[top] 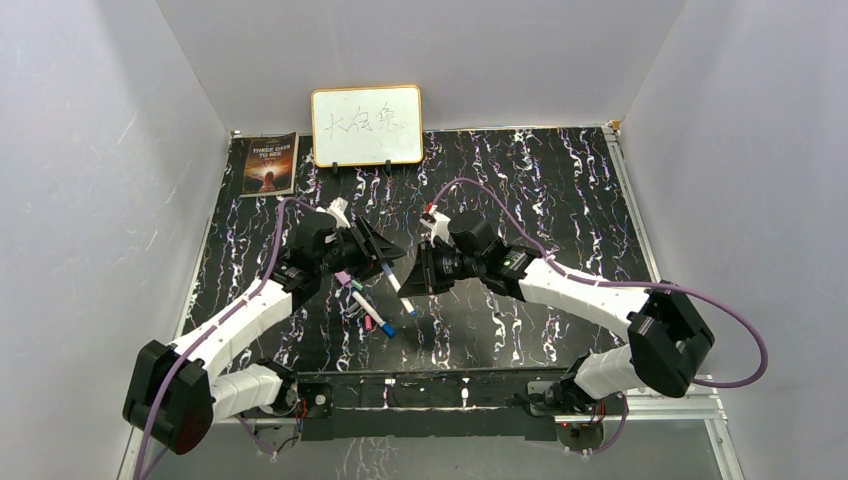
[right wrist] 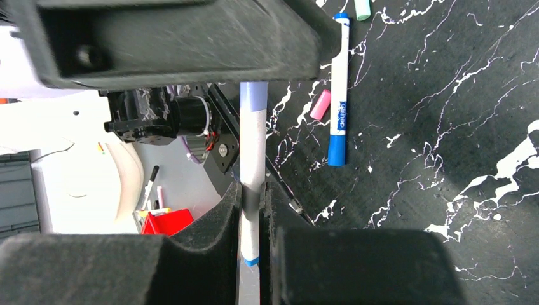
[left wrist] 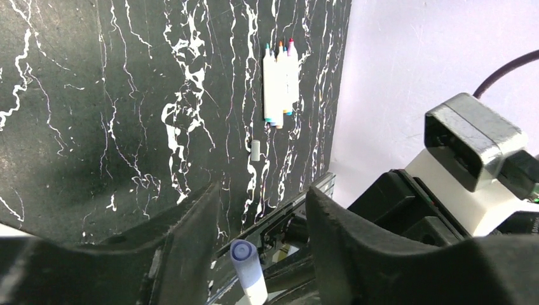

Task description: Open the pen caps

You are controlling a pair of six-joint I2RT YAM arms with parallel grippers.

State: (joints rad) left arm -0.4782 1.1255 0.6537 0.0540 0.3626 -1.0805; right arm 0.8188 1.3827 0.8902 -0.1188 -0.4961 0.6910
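Two arms meet over the black, white-veined desk (top: 560,200), a white marker (right wrist: 253,152) raised between them. The right tool (right wrist: 253,190) is clenched on the marker's barrel, its fingers pressed against both sides near the blue-tipped end. The other end wears a periwinkle cap (left wrist: 245,257), which sits on the barrel and points into the left tool (left wrist: 262,194). In the left wrist view that tool is released: its fingers stand well apart on either side of the cap, and neither appears to touch it.

Below the raised marker, a blue-capped marker (right wrist: 340,76) lies flat on the desk with both ends blue. A loose pink cap (right wrist: 320,103) lies just beside it, and a loose green cap (right wrist: 362,7) lies near its far end. The left wrist view shows a bundle of markers (left wrist: 279,82) lying side by side on the desk. Their coloured tips are bare, and a small pale cap (left wrist: 255,150) rests near them.

At the back of the desk a whiteboard (top: 366,125) with handwriting stands upright. A book (top: 269,164) lies flat to its left.
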